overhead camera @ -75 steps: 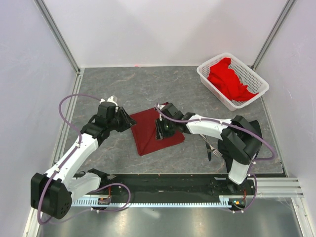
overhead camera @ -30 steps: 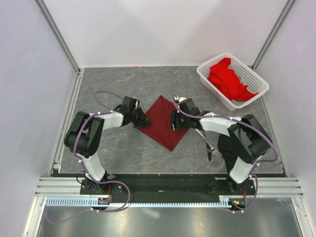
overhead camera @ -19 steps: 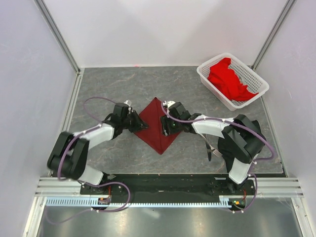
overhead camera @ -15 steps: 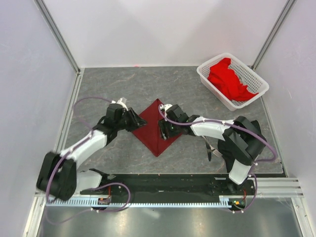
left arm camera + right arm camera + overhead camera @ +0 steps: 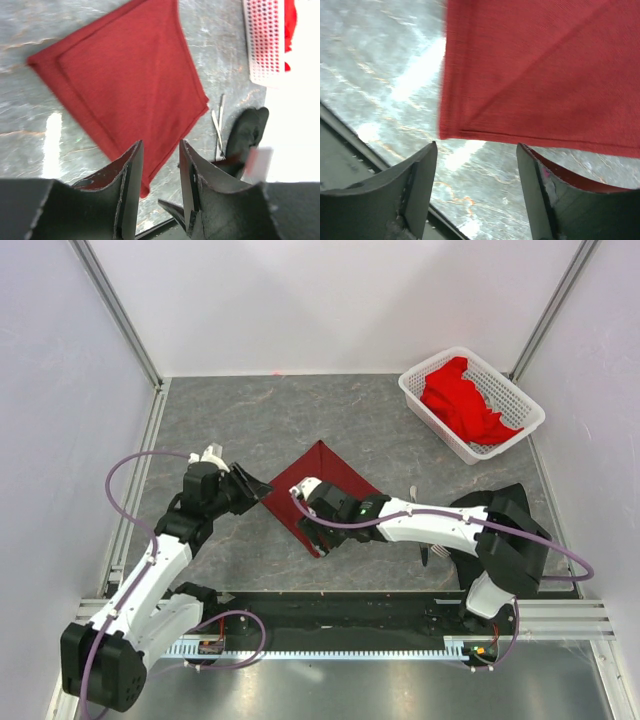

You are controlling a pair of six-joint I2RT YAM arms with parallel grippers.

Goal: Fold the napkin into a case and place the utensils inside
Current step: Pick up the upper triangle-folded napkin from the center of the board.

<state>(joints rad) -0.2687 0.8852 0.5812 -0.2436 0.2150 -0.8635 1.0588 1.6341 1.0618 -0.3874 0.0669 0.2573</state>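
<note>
Left arm: I stretch low from my base toward the middle of the grey marbled worktop (image 5: 230,410), forearm angled up and to the right, left hand (image 5: 258,490) aimed at the cloth.
Left hand state: my fingers (image 5: 131,175) stand moderately apart and grip nothing.
Right arm: I lie long and low across the worktop toward the left, right hand (image 5: 312,528) tipped down at the end.
Right hand state: my fingers (image 5: 420,180) are spread wide, with nothing between them.
Napkin look: the dark maroon-red soft cloth napkin (image 5: 335,475) lies flat, folded, and sits as a diamond in the top view. Two layers show, the upper set slightly in from the lower along one edge. A diagonal crease runs in from one corner.
Napkin to hands: its left corner is just beside my left fingertips; its near corner sits under the gap of my right hand.
Utensils: the slim silver metal fork and knife (image 5: 219,125) lie side by side on the worktop, right of the napkin and apart from it.
Far right corner: a white plastic lattice basket (image 5: 432,425) holds a bright red cloth (image 5: 465,400).
</note>
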